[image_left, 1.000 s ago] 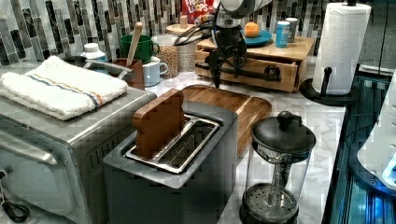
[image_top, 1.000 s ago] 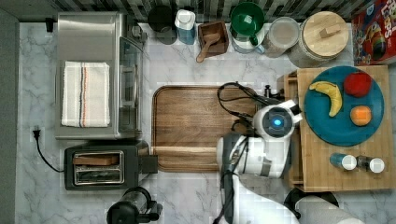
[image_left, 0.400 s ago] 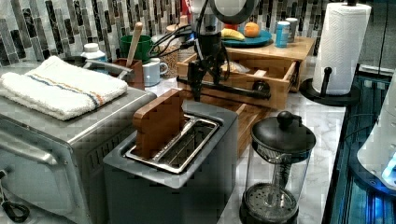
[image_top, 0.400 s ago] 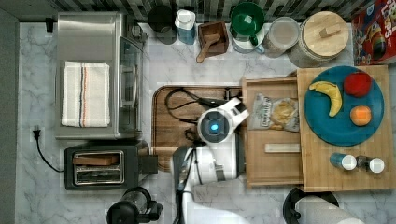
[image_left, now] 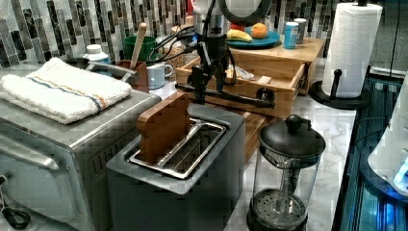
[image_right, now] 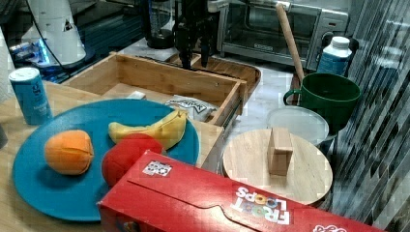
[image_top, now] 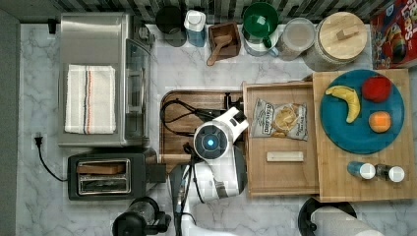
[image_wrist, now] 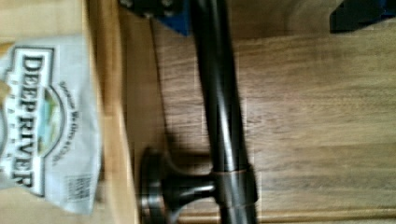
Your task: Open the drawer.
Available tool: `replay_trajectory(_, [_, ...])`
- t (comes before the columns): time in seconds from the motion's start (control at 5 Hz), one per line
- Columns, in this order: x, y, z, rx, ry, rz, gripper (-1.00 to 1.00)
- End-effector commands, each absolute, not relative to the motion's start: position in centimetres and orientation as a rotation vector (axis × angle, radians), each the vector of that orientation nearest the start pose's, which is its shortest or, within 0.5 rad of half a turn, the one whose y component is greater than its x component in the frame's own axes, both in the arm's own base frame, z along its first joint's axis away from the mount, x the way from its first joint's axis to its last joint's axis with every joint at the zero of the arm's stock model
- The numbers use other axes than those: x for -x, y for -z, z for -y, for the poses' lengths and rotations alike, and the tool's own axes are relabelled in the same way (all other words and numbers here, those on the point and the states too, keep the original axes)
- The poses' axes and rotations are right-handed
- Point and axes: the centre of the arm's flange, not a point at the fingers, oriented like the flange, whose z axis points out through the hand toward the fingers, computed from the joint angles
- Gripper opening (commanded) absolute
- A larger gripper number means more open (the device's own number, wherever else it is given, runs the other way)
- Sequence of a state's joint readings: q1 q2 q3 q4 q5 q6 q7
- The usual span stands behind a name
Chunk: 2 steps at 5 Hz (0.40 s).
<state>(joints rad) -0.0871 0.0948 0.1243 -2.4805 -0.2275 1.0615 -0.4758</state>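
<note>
The light wood drawer [image_top: 280,172] stands pulled out from under the wooden stand, toward the top view's left. A bag of chips [image_top: 279,119] and a small wood block [image_top: 285,156] lie inside. Its black bar handle [image_left: 231,95] runs along the front. My gripper [image_left: 208,83] reaches down over that handle. In the wrist view the handle [image_wrist: 222,116] passes between the fingers [image_wrist: 161,11], close against one of them, with a wide gap to the other. The gripper [image_wrist: 261,11] is open. In the right view the gripper [image_right: 193,50] hangs at the drawer's front wall.
A dark brown tray [image_top: 177,105] lies under the drawer front and my arm [image_top: 211,142]. A toaster [image_top: 105,174], a toaster oven [image_top: 98,78] and a French press [image_left: 286,178] stand beyond it. A blue fruit plate [image_top: 361,132] sits on the stand. Jars and mugs line the back wall.
The drawer has gone from slightly open to wide open, sliding toward the top view's left. My gripper moved the same way with the handle between its fingers.
</note>
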Motion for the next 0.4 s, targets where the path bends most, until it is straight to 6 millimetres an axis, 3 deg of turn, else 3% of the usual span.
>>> replay_trajectory(0.2, [-48.26,-27.65,-6.91,3.204,0.229,-0.072,1.00])
replay_trajectory(0.4, [-48.25,-27.63,-6.91,3.204,0.229,-0.072,1.00])
